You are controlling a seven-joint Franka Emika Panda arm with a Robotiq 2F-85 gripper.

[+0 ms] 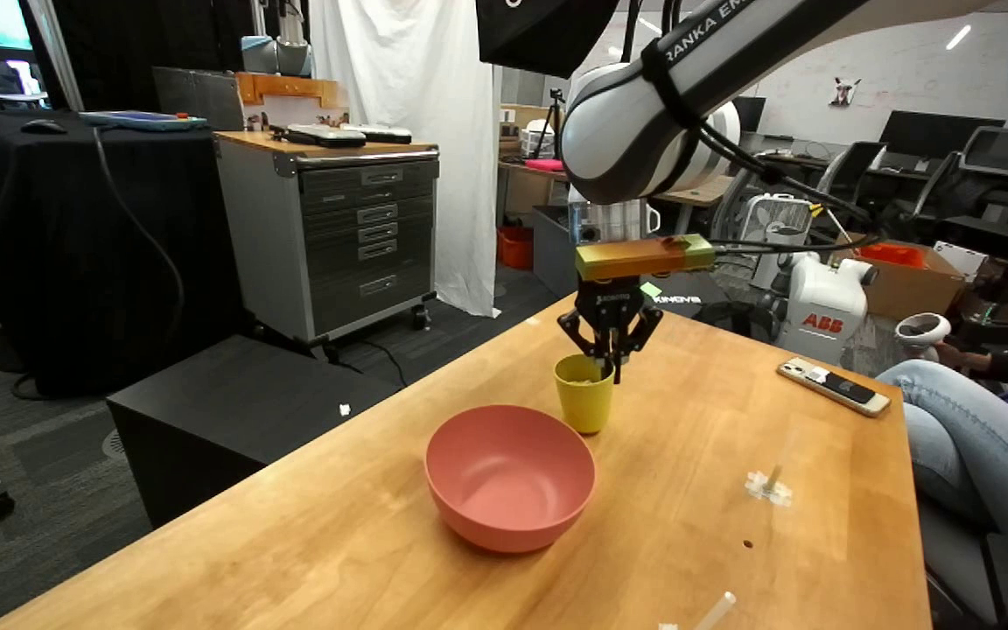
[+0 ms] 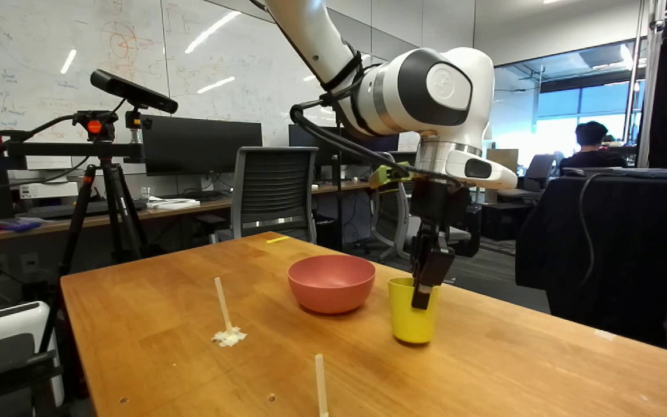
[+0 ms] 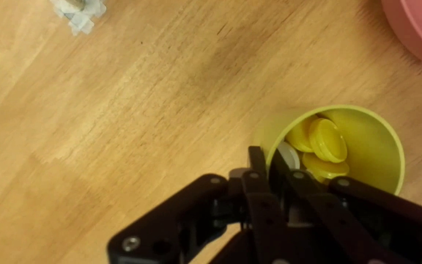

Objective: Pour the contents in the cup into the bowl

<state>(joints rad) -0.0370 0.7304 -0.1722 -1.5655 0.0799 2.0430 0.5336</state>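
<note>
On a pale-brown, grained wooden tabletop (image 1: 688, 525) stands an upright, handleless yellow plastic cup (image 1: 583, 409) holding small rounded yellow and white pieces (image 3: 327, 141). The black two-fingered gripper (image 3: 266, 156) is nearly closed, pinching the cup's wall, one finger inside and one outside. From the cup, in an exterior view: at seven o'clock, just beside it, a wide, round pink-salmon plastic bowl (image 1: 511, 477); at three, a cream-and-black phone (image 1: 850, 390); at eleven, a white cloth curtain (image 1: 460, 175); at two, a white robot (image 1: 828, 293) marked "ABB" in red. White "KINOVA" lettering marks a dark surface (image 1: 688, 308) beyond the tabletop; partly cut-off "RANKA EM" runs along the white-and-black arm (image 1: 740, 52). Handwriting on the whiteboard (image 2: 79, 35) is mostly illegible.
</note>
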